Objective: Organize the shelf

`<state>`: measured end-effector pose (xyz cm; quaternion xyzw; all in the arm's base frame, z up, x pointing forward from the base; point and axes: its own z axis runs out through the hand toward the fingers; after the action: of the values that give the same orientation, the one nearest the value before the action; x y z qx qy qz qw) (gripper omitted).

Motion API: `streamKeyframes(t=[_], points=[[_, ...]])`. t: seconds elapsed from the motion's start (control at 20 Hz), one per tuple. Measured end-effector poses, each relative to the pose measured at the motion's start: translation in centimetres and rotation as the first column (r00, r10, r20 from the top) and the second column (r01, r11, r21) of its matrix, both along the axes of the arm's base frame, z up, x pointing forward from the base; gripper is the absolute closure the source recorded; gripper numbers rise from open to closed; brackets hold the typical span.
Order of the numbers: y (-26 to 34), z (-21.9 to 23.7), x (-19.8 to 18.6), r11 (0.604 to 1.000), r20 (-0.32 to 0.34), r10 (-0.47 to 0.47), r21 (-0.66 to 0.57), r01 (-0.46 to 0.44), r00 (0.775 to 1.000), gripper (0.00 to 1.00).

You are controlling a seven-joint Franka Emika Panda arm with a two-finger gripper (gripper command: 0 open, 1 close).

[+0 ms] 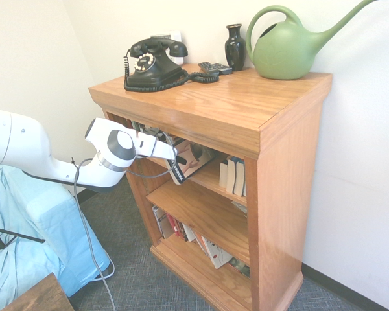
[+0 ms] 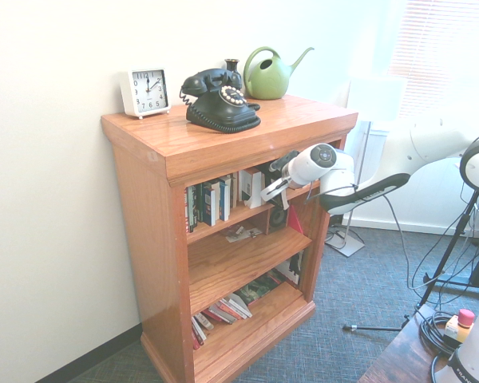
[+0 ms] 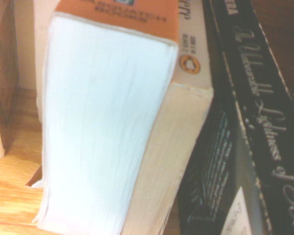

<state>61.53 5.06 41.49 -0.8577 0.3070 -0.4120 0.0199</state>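
Pincer (image 1: 176, 157) sits closed at the top tier of the shelf (image 1: 246, 110), against leaning books (image 1: 193, 157); pushing further could topple them or knock one off the front edge.

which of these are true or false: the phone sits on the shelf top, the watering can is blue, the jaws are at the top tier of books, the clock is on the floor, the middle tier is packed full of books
1. The black rotary phone sits on top of the shelf. True.
2. The watering can is blue. False: it is green.
3. The gripper is at the top tier, among the books there. True.
4. The white clock is on the floor. False: it stands on the shelf top, at the end by the wall.
5. The middle tier is packed full of books. False: it is mostly bare board, with only a little lying on it.
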Motion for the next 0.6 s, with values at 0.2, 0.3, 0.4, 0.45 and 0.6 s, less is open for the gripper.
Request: streamKeyframes(t=[0.2, 0.3, 0.4, 0.45, 0.6], points=[[0.1, 0.0, 0.0, 1.0, 0.0, 0.004, -0.002, -0.004, 1.0, 0.0], [0.4, 0.1, -0.1, 1.0, 0.001, 0.009, -0.001, -0.009, 1.0, 0.0], [0.7, 0.2, -0.2, 1.0, 0.004, 0.019, -0.006, -0.019, 1.0, 0.0], [0.9, 0.4, -0.4, 0.999, 0.009, 0.031, -0.01, -0.031, 0.999, 0.0], [1.7, 2.2, -1.4, 0.997, 0.044, 0.069, -0.031, -0.067, 0.997, 0.0]])
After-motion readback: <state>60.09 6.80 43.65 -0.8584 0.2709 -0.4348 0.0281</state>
